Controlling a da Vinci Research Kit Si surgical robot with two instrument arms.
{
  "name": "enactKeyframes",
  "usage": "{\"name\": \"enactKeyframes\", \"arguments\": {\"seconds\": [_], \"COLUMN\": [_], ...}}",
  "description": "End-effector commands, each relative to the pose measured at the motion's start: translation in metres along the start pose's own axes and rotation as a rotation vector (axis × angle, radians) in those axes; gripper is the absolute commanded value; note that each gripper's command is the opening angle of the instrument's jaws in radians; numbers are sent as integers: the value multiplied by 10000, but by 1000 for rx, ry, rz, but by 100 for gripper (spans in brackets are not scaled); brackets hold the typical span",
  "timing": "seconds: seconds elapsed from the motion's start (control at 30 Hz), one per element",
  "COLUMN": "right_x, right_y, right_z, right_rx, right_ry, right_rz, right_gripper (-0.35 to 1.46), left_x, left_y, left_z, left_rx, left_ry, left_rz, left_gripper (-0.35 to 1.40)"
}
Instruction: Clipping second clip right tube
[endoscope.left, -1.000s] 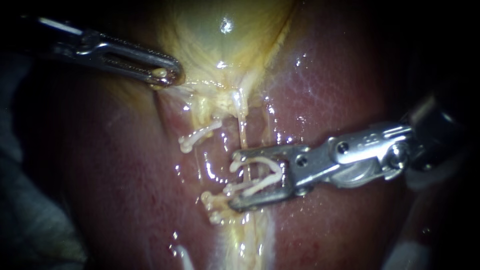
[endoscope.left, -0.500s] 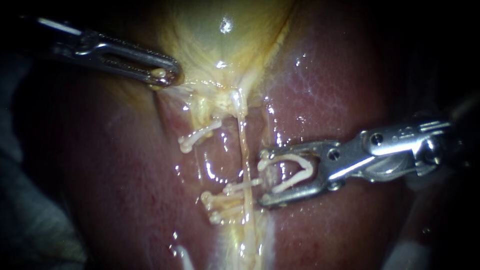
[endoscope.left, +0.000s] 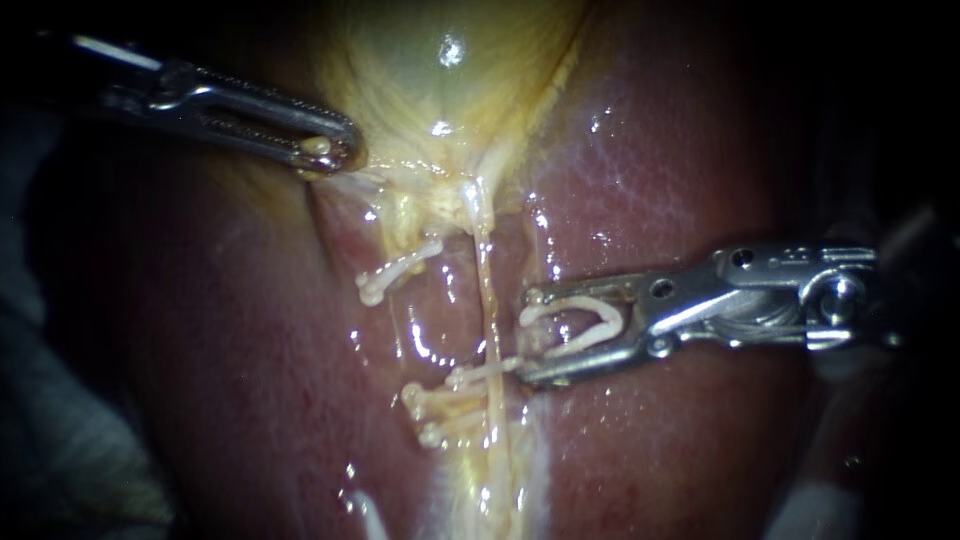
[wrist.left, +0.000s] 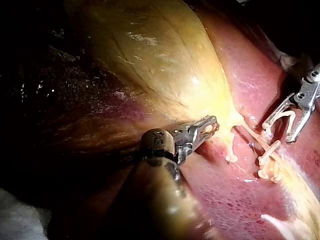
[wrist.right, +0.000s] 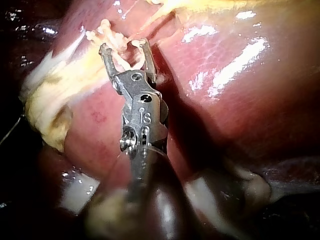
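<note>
The pale right tube runs down from the yellow gallbladder over the red liver. A white clip lies across it low down. My right instrument sits just right of the tube, its jaws spread around an open white clip seated between them; the clip's tips stop short of the tube. In the right wrist view the same jaws carry the clip. My left instrument is shut on the gallbladder's edge, which also shows in the left wrist view.
Another white clip sits on the strand left of the right tube. Two more clip ends bunch lower down beside the tube. White gauze lies at the dark left margin. Wet highlights cover the liver.
My right instrument with its open clip has drawn back to the right, off the tube it was straddling a second ago. The left instrument has held still.
</note>
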Motion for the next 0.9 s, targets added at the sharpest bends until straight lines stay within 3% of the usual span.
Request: {"name": "enactKeyframes", "arguments": {"seconds": [0.03, 0.47, 0.73, 0.9], "right_x": [-1, -4, -5, -1], "right_y": [2, 13, 9, 4], "right_z": [3, 49, 74, 79], "right_rx": [1, 15, 47, 70], "right_ry": [-1, -10, -25, -1], "right_rz": [6, 106, 112, 108], "right_gripper": [45, 45, 45, 45], "left_x": [0, 0, 0, 0], "left_y": [0, 0, 1, 1], "left_z": [0, 1, 1, 2], "left_rx": [0, 0, 1, 1], "left_ry": [0, 0, 1, 1], "left_rz": [0, 0, 0, 0], "left_gripper": [-35, -35, -35, -35]}}
